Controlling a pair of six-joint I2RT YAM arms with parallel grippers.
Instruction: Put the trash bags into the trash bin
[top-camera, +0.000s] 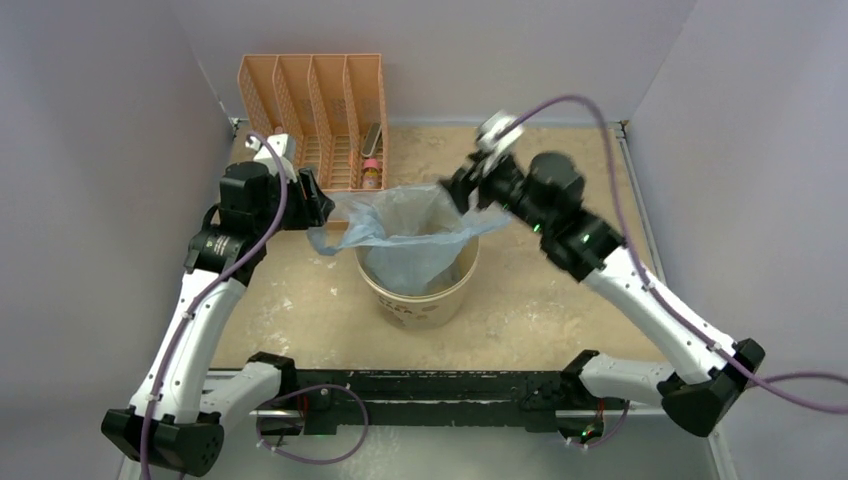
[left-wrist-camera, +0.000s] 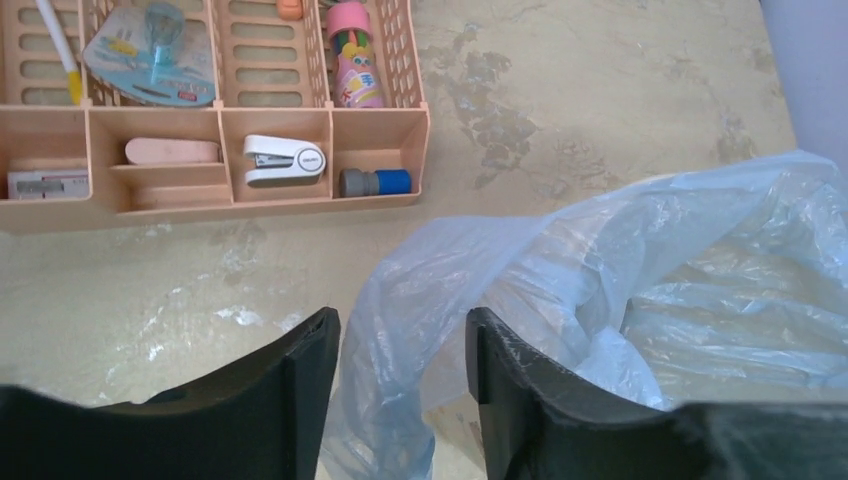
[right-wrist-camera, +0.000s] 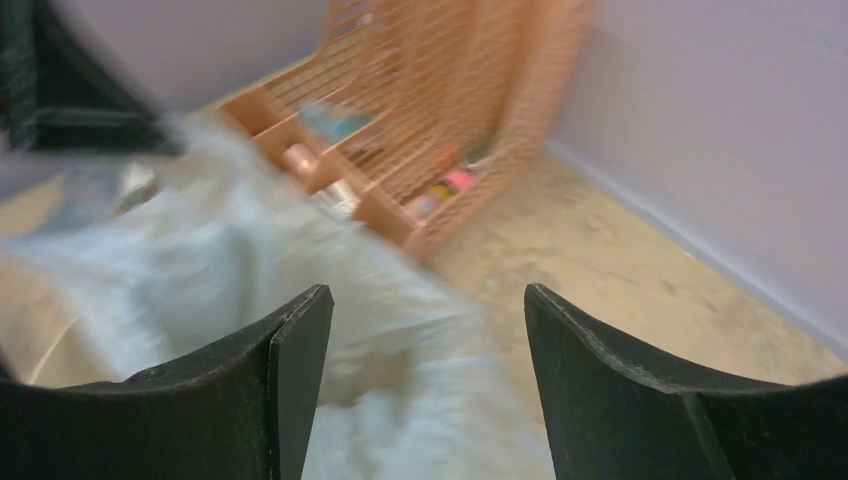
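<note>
The cream trash bin (top-camera: 420, 300) stands mid-table. A light-blue trash bag (top-camera: 410, 235) hangs inside it, its mouth spread over the rim and a flap trailing off to the left. My left gripper (top-camera: 318, 203) is at that left flap. In the left wrist view it (left-wrist-camera: 402, 325) is open, with loose film of the bag (left-wrist-camera: 620, 260) lying between the fingers, not pinched. My right gripper (top-camera: 462, 188) is at the bag's far-right rim. In the right wrist view it (right-wrist-camera: 428, 300) is wide open above the blurred bag (right-wrist-camera: 250, 260).
An orange mesh file organizer (top-camera: 315, 110) with stationery stands at the back left, just behind the bin; it shows in the left wrist view (left-wrist-camera: 200, 170) and the right wrist view (right-wrist-camera: 440, 130). Grey walls enclose the table on three sides.
</note>
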